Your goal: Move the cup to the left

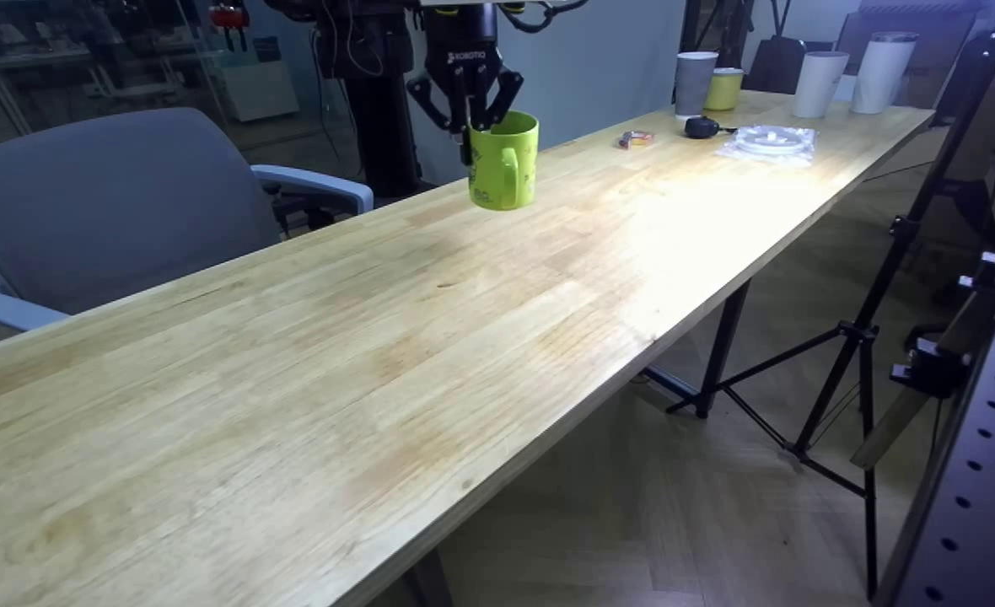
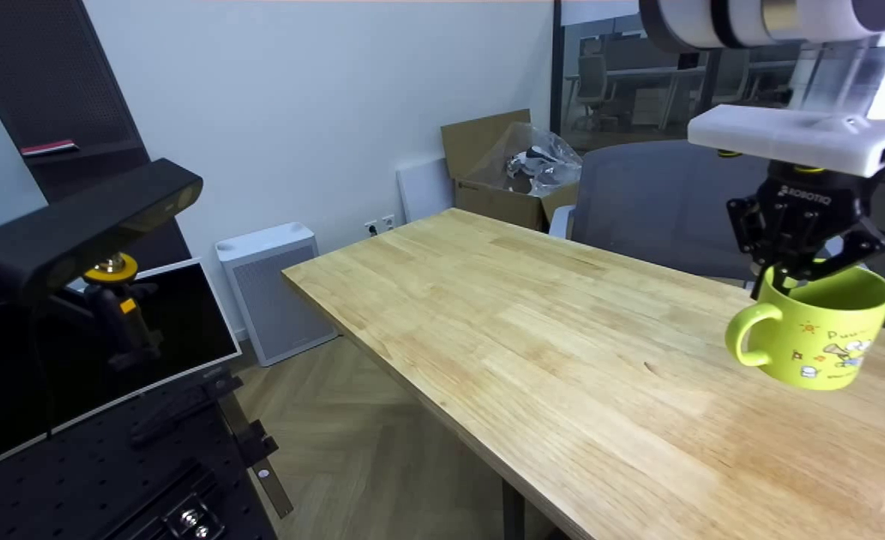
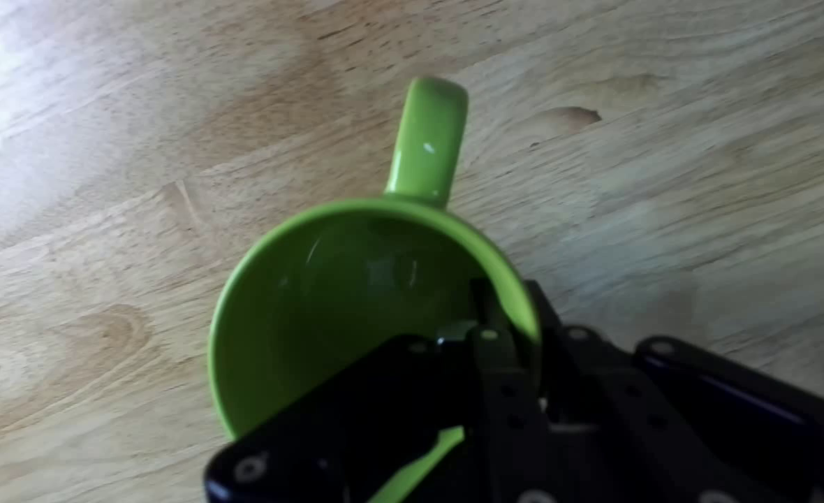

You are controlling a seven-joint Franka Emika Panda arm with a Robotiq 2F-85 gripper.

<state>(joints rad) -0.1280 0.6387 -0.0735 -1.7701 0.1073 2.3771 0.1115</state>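
The black pincer (image 3: 513, 304), lettered ROBOTIQ, grips the rim of the glossy lime-green, one-handled cylindrical cup (image 2: 817, 341) over the pale wood-grained table (image 2: 525, 337). Cartoon drawings (image 2: 851, 356), including a sun (image 2: 808, 328), decorate its side, with printed words too small to read.

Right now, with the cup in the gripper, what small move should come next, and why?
I'd probably ease the cup slowly left at this height: in the wrist view the gripper is shut on it, straddling its rim, and the cup looks clear of the tabletop in both exterior views.
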